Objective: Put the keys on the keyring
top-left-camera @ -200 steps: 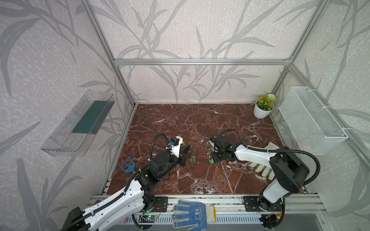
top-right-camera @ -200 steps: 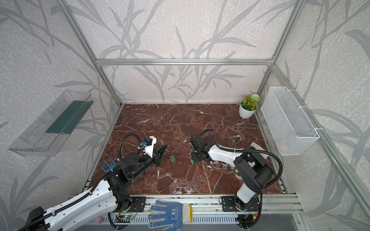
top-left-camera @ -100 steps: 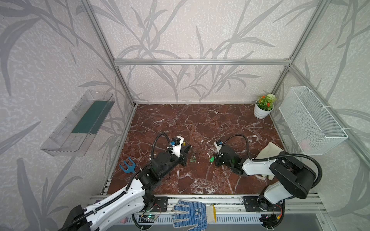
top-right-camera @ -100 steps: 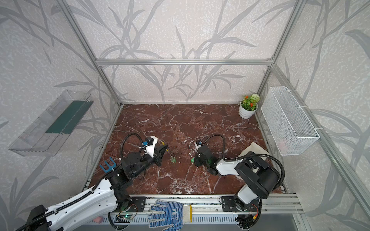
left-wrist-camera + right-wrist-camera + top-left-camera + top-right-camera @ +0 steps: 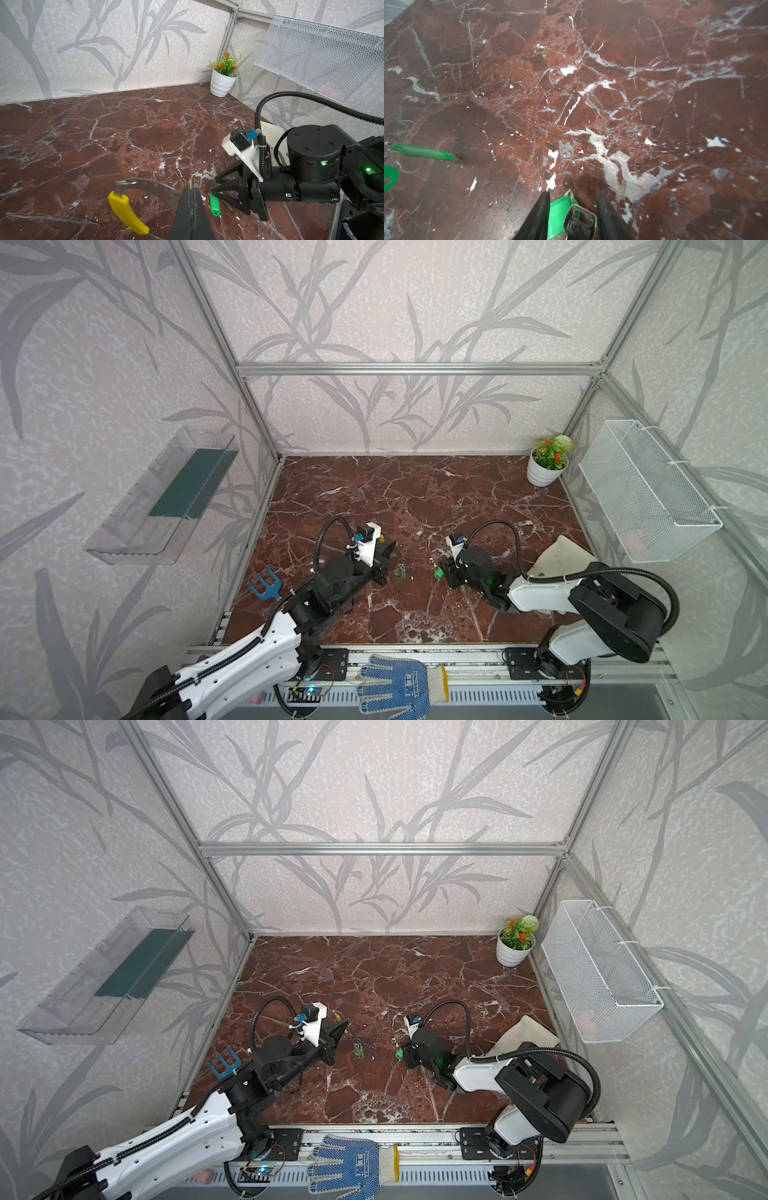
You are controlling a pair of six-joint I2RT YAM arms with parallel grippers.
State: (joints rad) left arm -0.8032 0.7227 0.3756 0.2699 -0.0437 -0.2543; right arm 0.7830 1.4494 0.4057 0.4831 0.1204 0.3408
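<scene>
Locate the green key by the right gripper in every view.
Right wrist: green key lies between the right gripper's fingertips.
Left wrist: key at that gripper's tips.
In a top view: key low centre, left of that gripper.
In a top view: key likewise.
Shared landmark: the right gripper.

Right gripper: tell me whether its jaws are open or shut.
Open. In the right wrist view the jaws of the right gripper stand apart, a green key between them; whether they touch it, cannot tell.

Bright, even light with soft shadows; wrist views bow at edges, and the keys [image 5: 421,151] look blurred.
</scene>
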